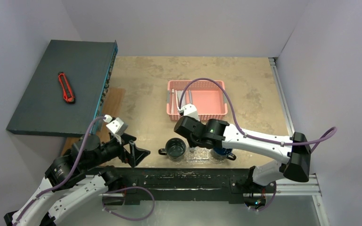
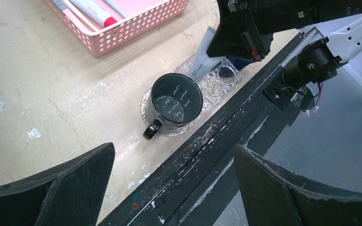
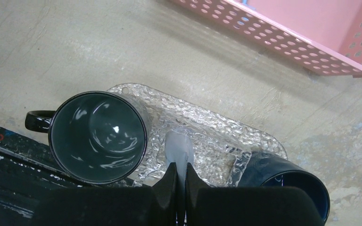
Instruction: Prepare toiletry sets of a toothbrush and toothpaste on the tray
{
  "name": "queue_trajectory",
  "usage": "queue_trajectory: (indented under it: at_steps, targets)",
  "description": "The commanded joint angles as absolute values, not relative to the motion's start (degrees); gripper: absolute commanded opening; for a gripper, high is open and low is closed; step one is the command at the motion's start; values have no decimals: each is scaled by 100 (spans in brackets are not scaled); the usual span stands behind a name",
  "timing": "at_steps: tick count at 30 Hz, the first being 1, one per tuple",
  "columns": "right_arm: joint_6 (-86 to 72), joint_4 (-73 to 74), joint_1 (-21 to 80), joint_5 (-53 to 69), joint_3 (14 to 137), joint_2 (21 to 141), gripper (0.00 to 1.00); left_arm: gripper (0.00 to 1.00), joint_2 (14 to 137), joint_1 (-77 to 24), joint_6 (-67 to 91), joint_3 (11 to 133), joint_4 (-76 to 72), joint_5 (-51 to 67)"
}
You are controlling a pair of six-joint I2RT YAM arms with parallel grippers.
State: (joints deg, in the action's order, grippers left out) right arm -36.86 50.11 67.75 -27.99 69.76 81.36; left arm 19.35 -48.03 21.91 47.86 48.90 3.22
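At the near edge of the tabletop point(image 1: 146, 84) lies the transparent, bumpy tray point(image 3: 207, 127). A dark green mug point(image 3: 99, 141) stands on its left end and a blue mug point(image 3: 283, 179) at its right end. Both mugs look empty. Between them the right claw point(image 3: 180, 172) is clenched on a silvery-grey tube point(image 3: 178, 148). The tube hangs tilted over the middle of the tray, and whether its lower end touches the plastic cannot be told. The left claw point(image 1: 139, 149) is released, its fingers spread wide, holding nothing, and it hovers left of the green mug, apart from it. Farther back sits the pink basket point(image 1: 217, 113), holding another tube with a red cap point(image 2: 92, 9) and a pale-blue toothbrush point(image 2: 115, 7). A red utility knife point(image 1: 66, 87) rests on a dark box point(image 1: 37, 108) at the far left.
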Motion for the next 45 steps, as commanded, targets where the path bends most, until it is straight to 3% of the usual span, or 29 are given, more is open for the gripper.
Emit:
queue_trajectory:
  at_steps: [1,14,21,30,45]
  targets:
    - [-3866,4764,6768,-2993,6866,7956,0,97,1978,-4809,2188,4759,4753,378]
    - [-3934,5033,6768,-3229,7111,7773,31,97,1978,-4808,2192,4756,4752,387]
    - [-3816,5181,6768,-3471,7639,7686,40,97,1971,-4808,2195,4746,4754,396]
    - [-3190,5108,6605,-3771,8651,8147,46,97,1969,-4812,2198,4739,4754,404]
    - [-2256,3896,4968,-2068,9104,9399,51,97,1951,-4813,2185,4725,4721,512]
